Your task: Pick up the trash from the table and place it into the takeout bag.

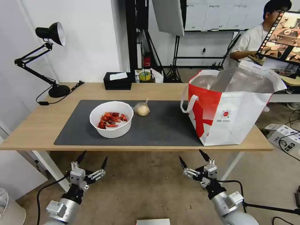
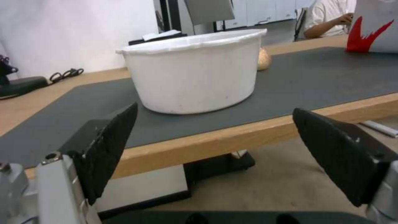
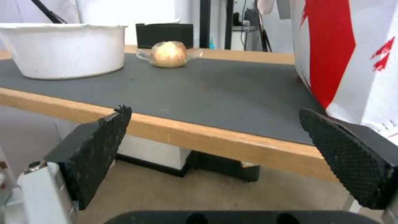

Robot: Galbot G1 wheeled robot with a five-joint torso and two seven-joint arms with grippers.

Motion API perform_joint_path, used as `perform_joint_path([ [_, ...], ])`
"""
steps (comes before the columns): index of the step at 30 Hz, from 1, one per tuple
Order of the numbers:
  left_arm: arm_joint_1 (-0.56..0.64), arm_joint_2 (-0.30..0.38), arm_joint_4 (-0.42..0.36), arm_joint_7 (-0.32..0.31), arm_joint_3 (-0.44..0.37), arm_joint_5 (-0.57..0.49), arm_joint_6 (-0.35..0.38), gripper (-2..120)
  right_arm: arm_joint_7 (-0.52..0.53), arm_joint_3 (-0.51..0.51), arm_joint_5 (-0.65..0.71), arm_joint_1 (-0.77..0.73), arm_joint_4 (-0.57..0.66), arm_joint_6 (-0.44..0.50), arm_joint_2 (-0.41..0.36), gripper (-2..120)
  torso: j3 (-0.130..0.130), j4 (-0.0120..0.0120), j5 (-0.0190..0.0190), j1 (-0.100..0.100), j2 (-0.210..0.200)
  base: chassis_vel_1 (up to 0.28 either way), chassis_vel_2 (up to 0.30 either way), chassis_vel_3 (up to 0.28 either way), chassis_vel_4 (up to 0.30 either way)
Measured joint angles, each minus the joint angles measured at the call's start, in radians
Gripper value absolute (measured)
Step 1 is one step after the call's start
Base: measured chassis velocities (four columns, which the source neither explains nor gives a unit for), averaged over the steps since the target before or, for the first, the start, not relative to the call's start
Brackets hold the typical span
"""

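A white round bowl (image 1: 111, 119) of red crayfish shells sits on the dark grey mat (image 1: 162, 128) of the light-wood table (image 1: 37, 125). Just behind its right side lies a small tan knotted bag (image 1: 142, 109). The red-and-white takeout bag (image 1: 231, 109) stands open at the table's right end, foil lining showing. My left gripper (image 1: 93, 158) is held open in front of the table's front edge, facing the bowl (image 2: 195, 74). My right gripper (image 1: 191, 157) is open too, in front of the edge left of the takeout bag (image 3: 348, 59), with the knotted bag (image 3: 168, 54) farther off.
A black tissue box (image 1: 117, 81) stands at the table's back edge, with a roll of tape (image 1: 144, 76) beside it. A black desk lamp (image 1: 50, 56) occupies the back left corner. White table legs (image 1: 50, 165) drop under the front edge. Boxes and cables (image 1: 284, 137) lie on the floor at right.
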Motion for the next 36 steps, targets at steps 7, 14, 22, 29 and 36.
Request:
perform_joint_path([
  [7, 0.004, 0.015, -0.002, 0.0, -0.009, -0.005, -0.004, 100, 0.01, -0.034, 0.029, 0.101, 0.077, -0.05, -0.069, 100, 0.0, 0.0, 0.0, 0.0, 0.0, 0.0, 0.0, 0.0, 0.0],
  [14, -0.005, 0.021, 0.0, 0.0, -0.003, -0.008, -0.004, 100, 0.017, -0.114, 0.131, 0.319, 0.107, -0.142, -0.158, 100, 0.0, 0.0, 0.0002, 0.0, 0.0, 0.0, 0.0, 0.0, 0.0],
  [22, -0.007, 0.012, 0.003, -0.001, 0.004, -0.005, -0.004, 100, 0.031, -0.259, 0.211, 0.589, 0.023, -0.199, -0.171, 100, 0.0, -0.0001, 0.0, 0.0, 0.0, 0.0, 0.0, 0.0, 0.0],
  [29, -0.006, 0.015, 0.017, -0.001, 0.0, -0.003, -0.006, 100, 0.066, -0.506, 0.316, 0.995, -0.24, -0.27, -0.034, 100, 0.0, 0.0, 0.0, 0.0, 0.0, 0.0, 0.0, 0.0, 0.0],
  [36, -0.009, 0.015, 0.027, -0.001, 0.0, -0.003, -0.01, 100, 0.057, -0.637, 0.324, 1.2, -0.507, -0.297, 0.121, 100, 0.0, 0.0002, -0.0002, 0.0, 0.0, 0.0, 0.0, 0.0, 0.0],
])
